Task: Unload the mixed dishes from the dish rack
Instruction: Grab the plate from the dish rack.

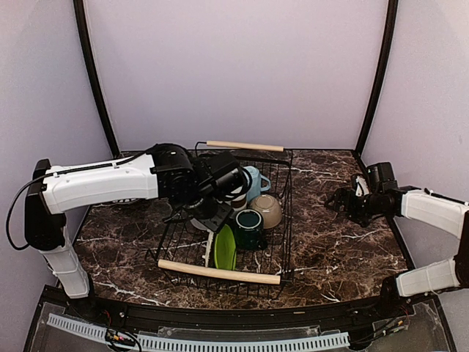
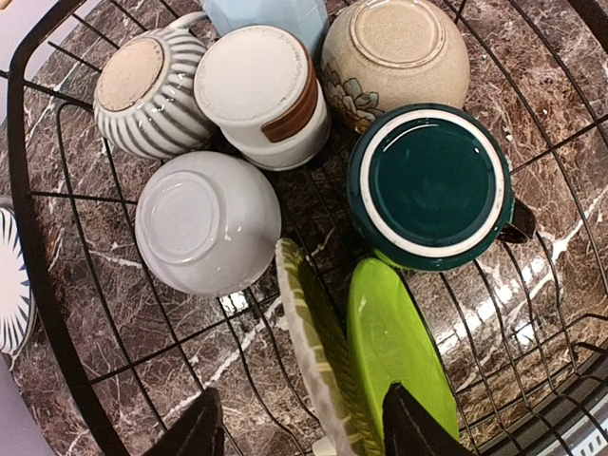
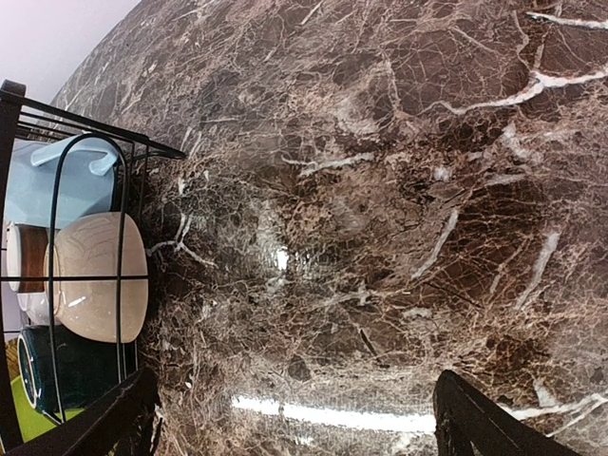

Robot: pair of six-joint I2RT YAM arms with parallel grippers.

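Note:
The black wire dish rack (image 1: 220, 273) stands mid-table. My left gripper (image 2: 304, 439) is open above its near end, fingers on either side of the upright olive plate (image 2: 309, 342); the green plate (image 2: 404, 332) stands beside it. Behind them, upside down, are a white bowl (image 2: 204, 223), dark-teal mug (image 2: 432, 180), grey-striped mug (image 2: 147, 95), white-brown cup (image 2: 261, 90), beige bowl (image 2: 394, 57) and light-blue mug (image 2: 266, 14). My right gripper (image 3: 294, 427) is open and empty over the marble, right of the rack.
A white-patterned plate (image 2: 8, 275) lies on the table just outside the rack's left side, under my left arm. Brown marble tabletop (image 1: 330, 249) stretches right of the rack. Dark curved poles (image 1: 95, 81) rise at the back corners.

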